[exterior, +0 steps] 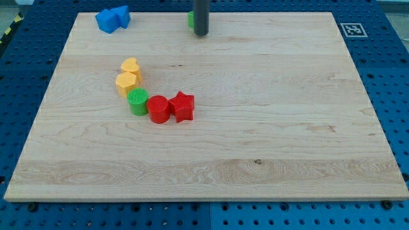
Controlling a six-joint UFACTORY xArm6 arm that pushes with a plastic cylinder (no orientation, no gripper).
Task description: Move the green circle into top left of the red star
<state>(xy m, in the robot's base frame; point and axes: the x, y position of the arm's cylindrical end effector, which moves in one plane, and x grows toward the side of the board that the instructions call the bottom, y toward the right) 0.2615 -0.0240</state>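
No readable text; only black-and-white fiducial marker (351, 29) at wooden board's (268, 147) top right corner.

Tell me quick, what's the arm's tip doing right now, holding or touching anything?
My tip: no claw, holding nothing; at the view's top edge, against a small green block, far from the green circle and red star.

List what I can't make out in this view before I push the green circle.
- Green block, view's top: mostly hidden behind my rod; shape unclear.
- My tip: touching that block or not, unclear.
- Blue blocks, top left: pressed together, too small; shapes unclear.
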